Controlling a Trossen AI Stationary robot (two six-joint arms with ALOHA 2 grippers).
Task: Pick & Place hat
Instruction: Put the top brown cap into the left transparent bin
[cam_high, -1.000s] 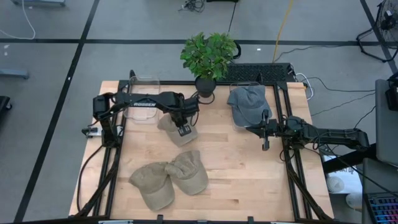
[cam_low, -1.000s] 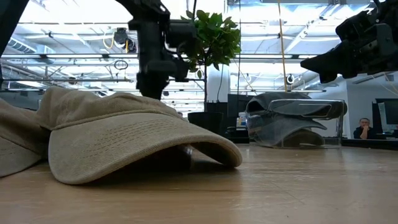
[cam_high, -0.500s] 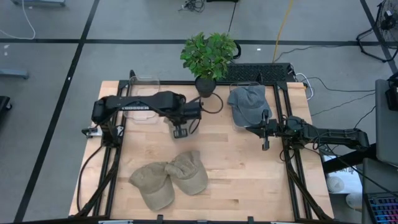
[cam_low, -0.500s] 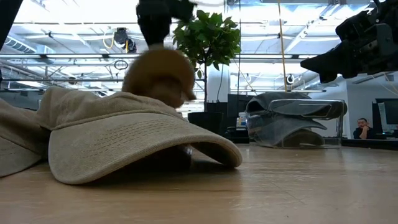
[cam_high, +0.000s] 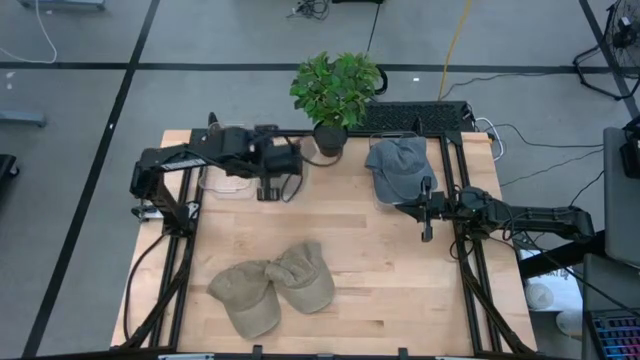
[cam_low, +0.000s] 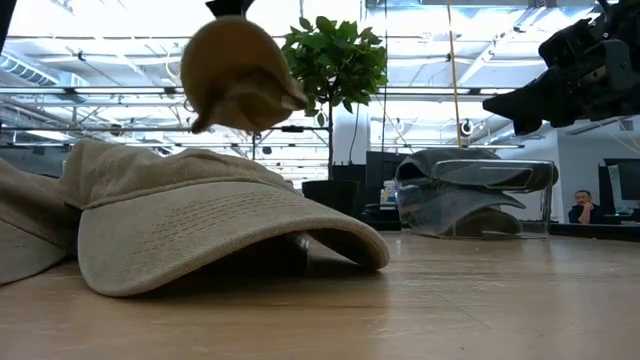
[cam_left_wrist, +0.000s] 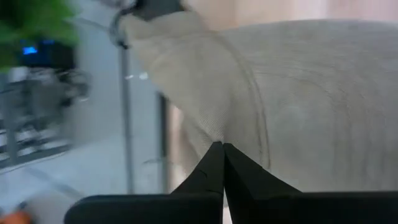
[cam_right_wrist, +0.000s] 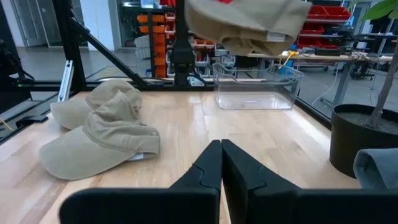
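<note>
Tan cotton cap (cam_low: 238, 75) aloft, pinched in left gripper (cam_left_wrist: 222, 149).
Hanging to the right of clear plastic bin (cam_right_wrist: 256, 90); right gripper (cam_right_wrist: 221, 147) pressed together, empty, beside grey cap (cam_high: 397, 165).

A matt tan cloth hat (cam_low: 236, 72) with fine ribbing is pinched by the left tool (cam_left_wrist: 222, 148), made of dark matt plastic. Beyond it a clear glossy plastic box (cam_right_wrist: 256, 91) is seen. The desk (cam_high: 380, 270) is of pale, smooth, faintly sheened wood, framed in black metal.
</note>
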